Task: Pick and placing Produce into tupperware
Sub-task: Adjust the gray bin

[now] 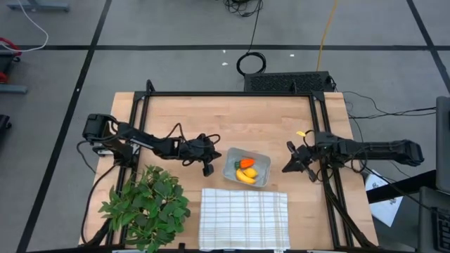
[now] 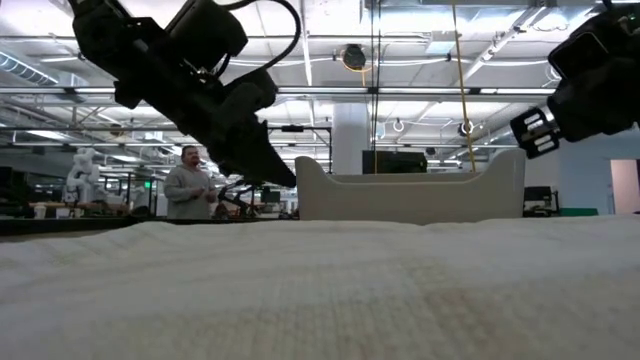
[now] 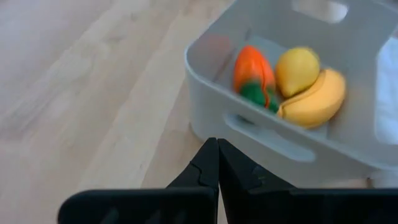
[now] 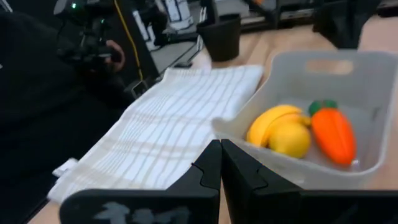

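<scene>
The grey-clear tupperware (image 1: 247, 168) stands on the wooden table, just beyond the checked cloth. Inside it lie the orange carrot with green top (image 3: 254, 71), the small yellow lemon (image 3: 297, 70) and the curved banana (image 3: 314, 99); the right wrist view shows the carrot (image 4: 333, 134), lemon (image 4: 289, 138) and banana (image 4: 271, 122) too. My left gripper (image 3: 217, 148) is shut and empty, just left of the container. My right gripper (image 4: 221, 149) is shut and empty, a short way right of it.
A white checked cloth (image 1: 244, 217) lies at the near edge, below the tupperware. A big leafy green plant (image 1: 146, 204) sits at the near left corner. Bare wood (image 1: 232, 119) stretches across the far half of the table. A person (image 2: 187, 186) stands in the room beyond.
</scene>
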Controlling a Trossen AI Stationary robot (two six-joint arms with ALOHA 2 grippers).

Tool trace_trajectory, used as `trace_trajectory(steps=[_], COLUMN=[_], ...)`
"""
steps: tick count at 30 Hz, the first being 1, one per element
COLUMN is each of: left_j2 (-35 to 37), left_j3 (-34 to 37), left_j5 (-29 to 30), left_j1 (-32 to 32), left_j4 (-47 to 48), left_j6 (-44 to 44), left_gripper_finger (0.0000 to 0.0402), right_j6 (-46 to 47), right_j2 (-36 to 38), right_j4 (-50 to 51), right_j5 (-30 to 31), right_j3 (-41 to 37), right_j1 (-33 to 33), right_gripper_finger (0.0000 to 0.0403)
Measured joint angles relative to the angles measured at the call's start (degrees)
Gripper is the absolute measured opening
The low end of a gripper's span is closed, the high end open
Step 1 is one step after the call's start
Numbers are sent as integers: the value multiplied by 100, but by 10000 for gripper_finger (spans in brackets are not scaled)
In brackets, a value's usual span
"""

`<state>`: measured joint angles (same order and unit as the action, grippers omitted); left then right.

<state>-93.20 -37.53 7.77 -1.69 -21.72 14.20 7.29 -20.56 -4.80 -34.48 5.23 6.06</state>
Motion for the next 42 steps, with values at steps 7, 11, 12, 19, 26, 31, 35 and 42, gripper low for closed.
trace_trajectory(steps=[7, 11, 12, 19, 26, 31, 35, 42], left_j2=[-99, -159, -170, -174, -238, -285, -283, -283], left_j3=[5, -44, -44, -40, -39, -38, -40, -40], left_j5=[22, -10, -15, -68, -68, -33, -31, -33], left_j1=[22, 22, 22, -19, -157, -170, -166, -230], left_j4=[-16, -173, -144, -212, -238, -280, -393, -469], left_j6=[-7, -4, -2, 83, 139, 162, 161, 140], left_gripper_finger=[0, 0, 0, 0, 0, 0, 0, 0], right_j6=[238, 393, 421, 553, 502, 414, 376, 324], right_j2=[-182, -398, -459, -788, -1243, -1757, -2244, -3016], right_j4=[170, 137, 68, -138, -345, -983, -1461, -2043], right_j5=[445, 1210, 1356, 2207, 2400, 2414, 2419, 2732], right_j3=[0, -119, -164, -289, -299, -306, -310, -317], right_j1=[-465, -726, -771, -977, -1010, -1010, -1010, -1001], right_gripper_finger=[0, 0, 0, 0, 0, 0, 0, 0])
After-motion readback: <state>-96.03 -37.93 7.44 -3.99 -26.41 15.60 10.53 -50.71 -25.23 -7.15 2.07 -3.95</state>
